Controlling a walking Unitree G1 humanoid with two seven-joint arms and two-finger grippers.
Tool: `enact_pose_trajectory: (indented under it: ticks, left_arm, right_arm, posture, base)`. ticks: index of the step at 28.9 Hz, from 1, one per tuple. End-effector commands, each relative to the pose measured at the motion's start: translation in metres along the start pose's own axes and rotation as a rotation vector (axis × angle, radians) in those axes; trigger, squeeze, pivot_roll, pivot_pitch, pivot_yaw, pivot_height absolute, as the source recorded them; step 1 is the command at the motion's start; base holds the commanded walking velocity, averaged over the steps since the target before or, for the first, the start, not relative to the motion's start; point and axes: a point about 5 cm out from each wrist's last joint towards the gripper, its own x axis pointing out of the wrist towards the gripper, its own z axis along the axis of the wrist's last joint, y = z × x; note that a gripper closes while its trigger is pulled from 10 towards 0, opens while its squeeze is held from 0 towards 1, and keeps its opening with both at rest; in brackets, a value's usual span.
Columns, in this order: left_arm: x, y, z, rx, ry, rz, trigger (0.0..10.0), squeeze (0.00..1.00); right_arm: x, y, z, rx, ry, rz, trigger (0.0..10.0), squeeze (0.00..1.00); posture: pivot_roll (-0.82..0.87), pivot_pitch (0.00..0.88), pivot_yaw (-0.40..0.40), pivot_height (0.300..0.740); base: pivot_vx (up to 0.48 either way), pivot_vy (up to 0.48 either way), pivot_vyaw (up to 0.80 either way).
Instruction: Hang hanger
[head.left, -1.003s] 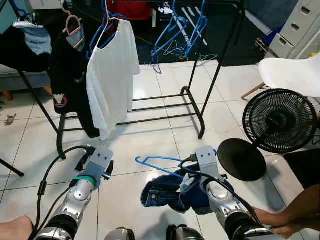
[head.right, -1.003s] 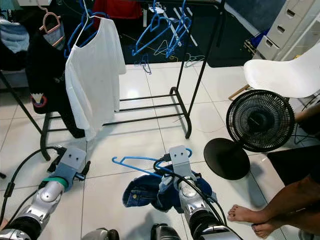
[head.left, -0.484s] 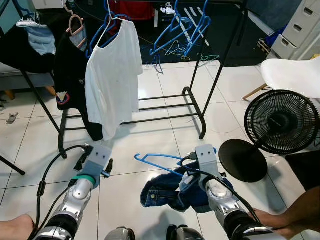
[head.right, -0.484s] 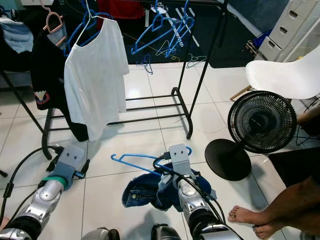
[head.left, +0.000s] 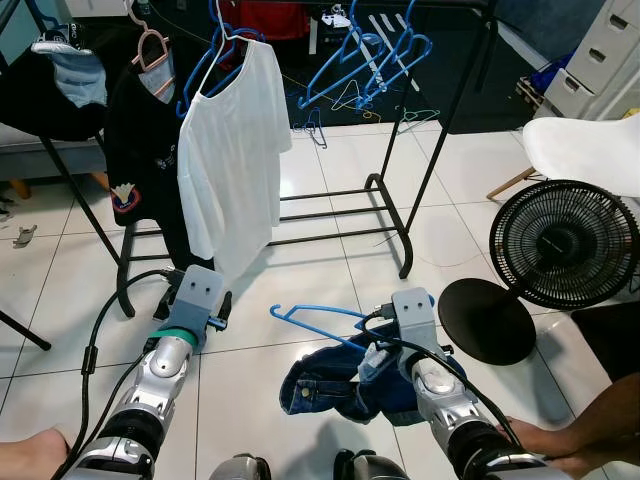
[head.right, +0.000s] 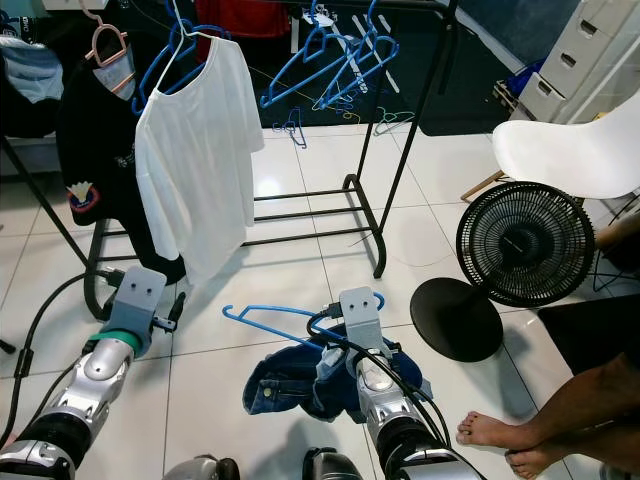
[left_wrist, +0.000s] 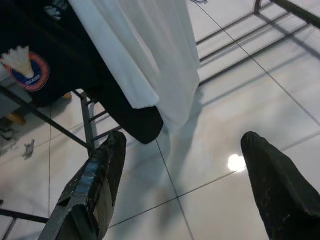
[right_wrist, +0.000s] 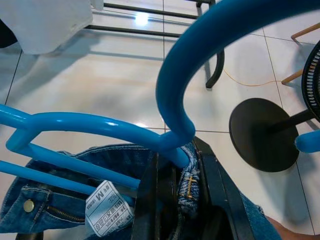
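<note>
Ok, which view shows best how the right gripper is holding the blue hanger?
The right wrist view: the right gripper is shut on the blue hanger at the base of its hook, with jeans draped below. The eye views show the hanger jutting left, the grip hidden behind the wrist.

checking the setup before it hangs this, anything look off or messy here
Yes. The denim garment on the blue hanger held by the right gripper hangs by its waistband, but several loose hangers lie on the floor behind the clothes rack.
</note>
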Motion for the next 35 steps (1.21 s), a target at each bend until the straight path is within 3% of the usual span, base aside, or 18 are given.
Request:
enact_pose_trajectory:
  ticks: [1,35]
  left_arm:
    - [-0.0071,-0.0033,-0.0106,0.048,0.02,-0.03,10.0,0.0]
    - [-0.0118,-0.0055,-0.0191,0.044,0.059,-0.042,10.0,0.0]
  right_arm:
    - [0.0008,-0.0036,0.0057,0.019,-0.038,-0.017,0.0,0.0]
    - [0.0009,0.0008,0.0099,0.016,-0.063,-0.001,0.0,0.0]
  posture:
    - [0.03,0.0,0.01,0.733]
    - [0.04,0.006,0.005,0.733]
  base:
    - [0.0,0.0,0.0]
    - [0.0,0.0,0.0]
